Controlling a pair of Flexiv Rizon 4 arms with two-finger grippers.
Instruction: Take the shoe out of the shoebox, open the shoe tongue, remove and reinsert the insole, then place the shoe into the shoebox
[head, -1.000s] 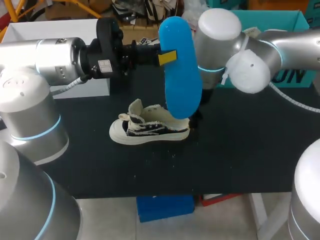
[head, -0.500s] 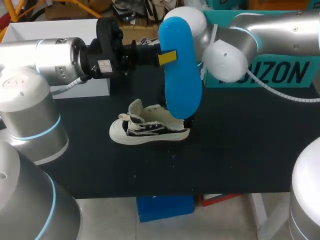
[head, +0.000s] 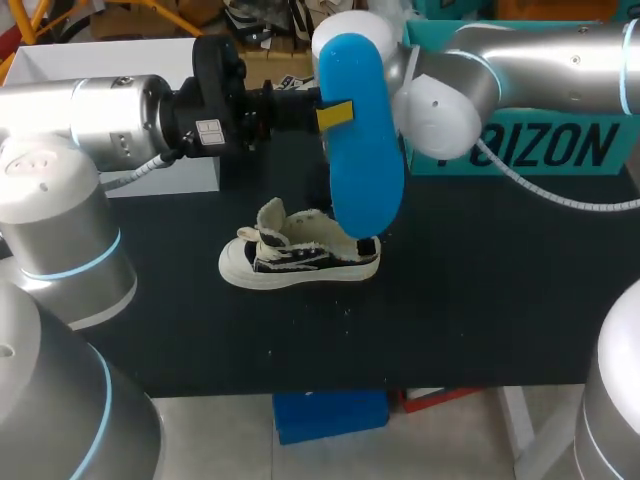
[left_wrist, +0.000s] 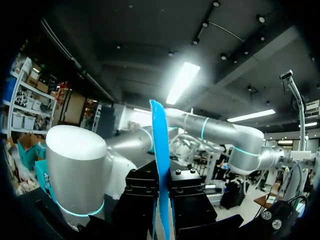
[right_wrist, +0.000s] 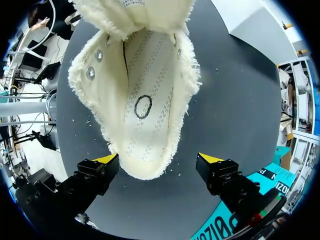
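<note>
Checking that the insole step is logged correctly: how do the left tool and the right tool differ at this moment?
The left tool is shut on the blue insole, which it holds edge-on. The right tool is open and holds nothing. The left tool points sideways. The right tool points down into the shoe, with a finger either side of its heel. Both have yellow tips.
</note>
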